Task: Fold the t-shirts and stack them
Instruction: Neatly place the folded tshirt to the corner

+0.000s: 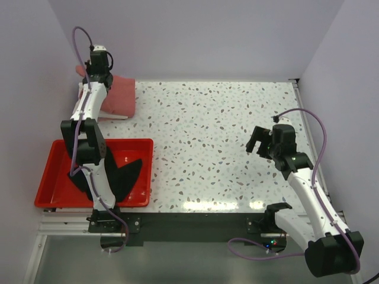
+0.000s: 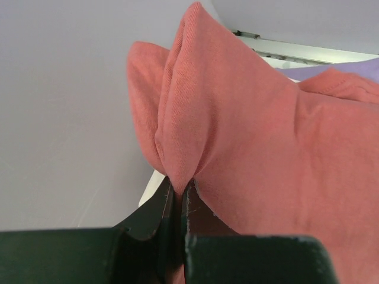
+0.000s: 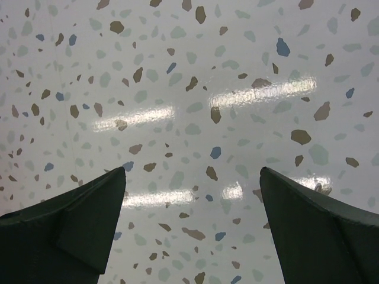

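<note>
Taking in the table (image 1: 225,142) first, speckled and glossy, filling the middle of the top view. Following the left arm (image 1: 86,106) up the left side of the frame, from the bottom edge to the upper left corner. Catching the right arm (image 1: 308,189) bending in from lower right, ending right of centre.

Spotting the tray (image 1: 56,177), bright red, sitting at lower left on the table's near edge, partly behind the left arm. Finding the red shirt (image 1: 121,97) at upper left, folded at the table's far corner, above the tray in the frame and apart from it. Noting the black shirt (image 1: 127,174) lying in the tray's right half, partly hidden by the arm. Glimpsing the lavender shirt (image 2: 320,70) at upper right of the left wrist view, peeking out against the red shirt's folds.

Closing in on the left gripper (image 2: 179,192) at bottom centre of that view: pinching tight on a fold of the red shirt, squeezing nothing but cloth between near-touching jaws, cloth bulging out beyond the fingertips.

Checking the right gripper (image 1: 257,142), right of centre: hanging over bare table, spread wide, holding nothing. Confirming in the right wrist view, seeing both fingers (image 3: 89,219) in the lower corners and speckled table between them.
</note>
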### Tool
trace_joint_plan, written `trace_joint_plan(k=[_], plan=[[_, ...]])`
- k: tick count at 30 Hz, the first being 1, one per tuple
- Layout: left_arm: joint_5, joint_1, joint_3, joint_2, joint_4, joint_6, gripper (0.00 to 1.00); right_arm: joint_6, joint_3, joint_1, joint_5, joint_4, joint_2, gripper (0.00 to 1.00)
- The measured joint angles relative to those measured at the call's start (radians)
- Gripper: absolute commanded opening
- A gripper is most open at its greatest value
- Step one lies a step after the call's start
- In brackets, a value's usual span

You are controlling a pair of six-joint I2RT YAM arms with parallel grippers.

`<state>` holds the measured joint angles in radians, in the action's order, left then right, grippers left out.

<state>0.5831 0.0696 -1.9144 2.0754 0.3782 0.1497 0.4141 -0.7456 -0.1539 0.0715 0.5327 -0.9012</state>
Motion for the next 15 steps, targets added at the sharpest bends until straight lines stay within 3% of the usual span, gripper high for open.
trace_joint_plan(k=[15], plan=[[0.076,0.056,0.063,0.052,-0.129,-0.001,0.0,-0.004,0.0,0.0,0.027,0.008,-0.049,0.99]])
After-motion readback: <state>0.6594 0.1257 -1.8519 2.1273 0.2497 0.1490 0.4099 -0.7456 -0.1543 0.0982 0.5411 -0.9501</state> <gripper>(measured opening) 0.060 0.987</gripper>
